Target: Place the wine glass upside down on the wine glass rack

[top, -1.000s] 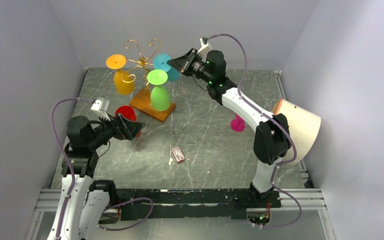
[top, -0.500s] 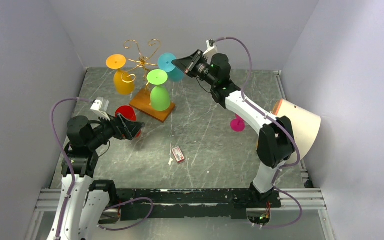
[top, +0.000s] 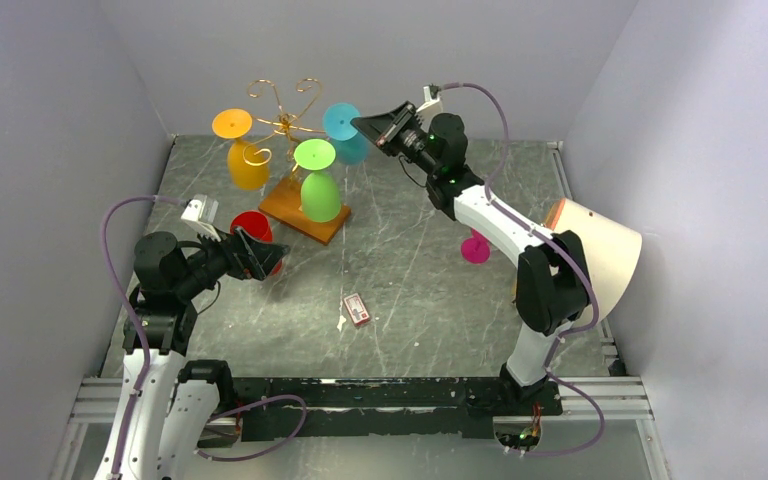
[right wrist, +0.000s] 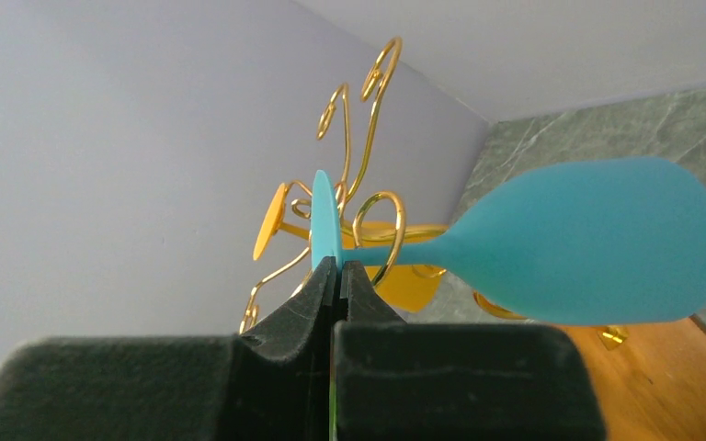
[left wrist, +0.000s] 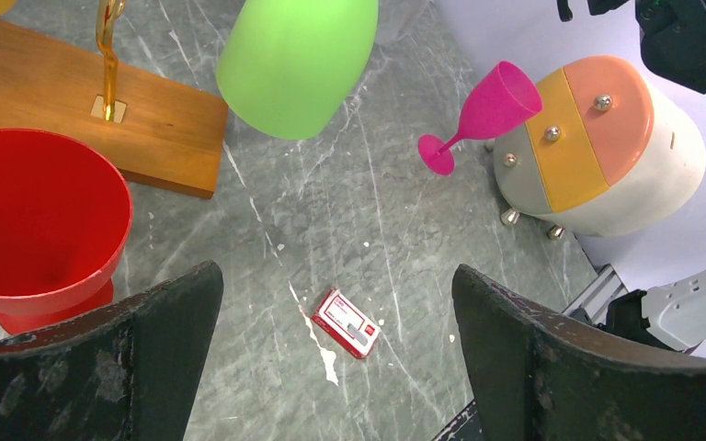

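The gold wire rack stands on its wooden base at the back left. An orange glass and a green glass hang on it upside down. My right gripper is shut on the foot of a teal wine glass, held bowl down at the rack's right side. In the right wrist view my gripper pinches the foot's rim, and a gold curl crosses the teal glass at its stem just behind the foot. My left gripper is open and empty beside a red glass.
A pink glass stands at the right, next to a white and orange dome-shaped object. A small red box lies on the table's middle, seen between the left fingers. The red glass stands upright by the wooden base.
My right gripper has shifted a little to the right and back with the teal glass, which has stayed at the rack's right side. The left arm has not moved.
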Robot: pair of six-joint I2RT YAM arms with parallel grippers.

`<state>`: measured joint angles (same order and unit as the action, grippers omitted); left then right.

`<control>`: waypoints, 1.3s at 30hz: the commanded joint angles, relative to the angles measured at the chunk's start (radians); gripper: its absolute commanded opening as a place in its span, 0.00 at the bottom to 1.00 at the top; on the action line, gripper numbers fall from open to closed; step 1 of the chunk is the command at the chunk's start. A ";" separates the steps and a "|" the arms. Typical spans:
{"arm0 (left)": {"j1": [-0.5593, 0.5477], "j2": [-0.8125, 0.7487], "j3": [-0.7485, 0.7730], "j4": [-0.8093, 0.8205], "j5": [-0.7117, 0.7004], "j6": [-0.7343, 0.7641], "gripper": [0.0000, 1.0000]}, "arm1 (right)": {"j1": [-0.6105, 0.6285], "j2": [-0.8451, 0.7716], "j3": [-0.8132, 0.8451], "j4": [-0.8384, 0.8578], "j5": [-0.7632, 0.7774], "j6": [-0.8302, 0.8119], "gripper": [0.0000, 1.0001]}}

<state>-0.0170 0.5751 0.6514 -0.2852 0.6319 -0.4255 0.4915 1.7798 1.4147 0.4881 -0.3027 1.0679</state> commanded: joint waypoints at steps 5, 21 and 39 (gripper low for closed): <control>-0.006 -0.009 0.010 0.001 -0.006 0.014 0.98 | -0.024 -0.009 -0.016 0.081 0.010 0.048 0.00; -0.006 -0.003 0.010 -0.003 -0.018 0.014 0.98 | -0.039 0.041 -0.004 0.077 0.014 0.082 0.12; -0.006 0.028 0.054 -0.107 -0.248 -0.010 0.98 | -0.068 -0.045 -0.086 0.060 -0.024 0.040 0.59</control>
<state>-0.0170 0.6041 0.6624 -0.3473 0.5106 -0.4259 0.4450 1.8145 1.3800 0.5343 -0.3073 1.1385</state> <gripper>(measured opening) 0.984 0.486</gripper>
